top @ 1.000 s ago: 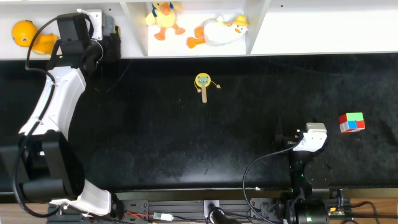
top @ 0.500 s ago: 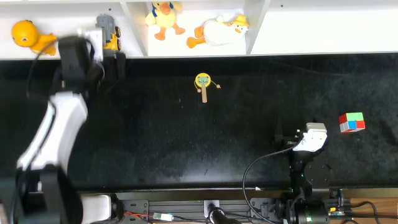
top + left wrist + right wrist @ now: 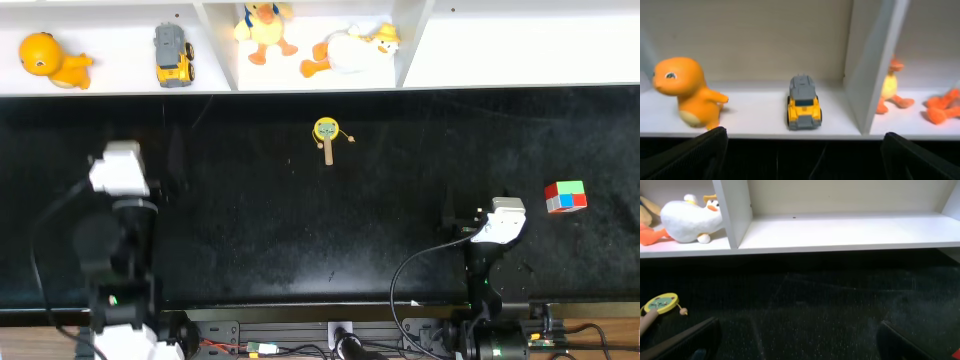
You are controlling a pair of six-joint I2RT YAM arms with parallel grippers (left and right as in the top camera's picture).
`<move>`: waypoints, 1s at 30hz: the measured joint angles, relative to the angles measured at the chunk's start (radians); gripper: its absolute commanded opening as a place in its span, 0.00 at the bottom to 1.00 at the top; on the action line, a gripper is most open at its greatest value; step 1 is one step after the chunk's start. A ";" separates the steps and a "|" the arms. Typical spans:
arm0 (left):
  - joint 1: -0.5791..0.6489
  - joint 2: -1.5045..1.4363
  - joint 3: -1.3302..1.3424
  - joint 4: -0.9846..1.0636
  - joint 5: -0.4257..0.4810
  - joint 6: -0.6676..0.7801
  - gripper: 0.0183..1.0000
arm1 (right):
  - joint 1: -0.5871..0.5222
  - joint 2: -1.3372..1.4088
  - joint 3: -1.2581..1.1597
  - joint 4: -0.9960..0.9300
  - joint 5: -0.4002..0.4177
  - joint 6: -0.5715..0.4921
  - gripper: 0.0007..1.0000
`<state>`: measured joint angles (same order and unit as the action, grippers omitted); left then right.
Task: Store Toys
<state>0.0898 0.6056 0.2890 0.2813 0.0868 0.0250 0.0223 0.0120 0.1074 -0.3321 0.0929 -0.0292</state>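
A grey and yellow toy truck (image 3: 172, 53) (image 3: 804, 102) stands in the white shelf's left compartment beside an orange dinosaur toy (image 3: 50, 55) (image 3: 687, 90). My left gripper (image 3: 122, 165) (image 3: 805, 167) is over the black table's left part, well back from the shelf, open and holding nothing. The middle compartment holds a yellow duck (image 3: 265, 30) and a white goose (image 3: 350, 50) (image 3: 690, 215). A small rattle drum (image 3: 327, 133) (image 3: 660, 304) lies on the table centre. A colour cube (image 3: 565, 196) sits at the right. My right gripper (image 3: 500, 220) (image 3: 797, 350) rests open near the front right.
The white shelf (image 3: 500, 45) runs along the table's far edge, and its right compartment (image 3: 850, 230) has nothing on it. Dividers (image 3: 732, 210) separate the compartments. Cables lie along the front edge by the arm bases.
My left arm has drawn back from the left compartment toward the front of the table, leaving the truck standing on the shelf. The right arm has not moved.
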 measured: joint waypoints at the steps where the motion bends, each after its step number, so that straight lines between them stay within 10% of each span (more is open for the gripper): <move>1: -0.010 -0.045 -0.032 -0.009 0.000 0.000 1.00 | 0.000 0.000 0.000 0.000 0.000 0.000 1.00; 12: -0.140 -0.568 -0.268 -0.341 -0.069 0.000 1.00 | 0.000 0.000 0.000 -0.001 0.000 0.000 0.99; 30: -0.141 -0.591 -0.277 -0.365 -0.092 0.000 1.00 | 0.000 0.000 0.000 0.000 0.000 0.000 1.00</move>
<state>-0.0509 0.0151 0.0120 -0.0837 -0.0048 0.0254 0.0219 0.0120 0.1070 -0.3325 0.0925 -0.0296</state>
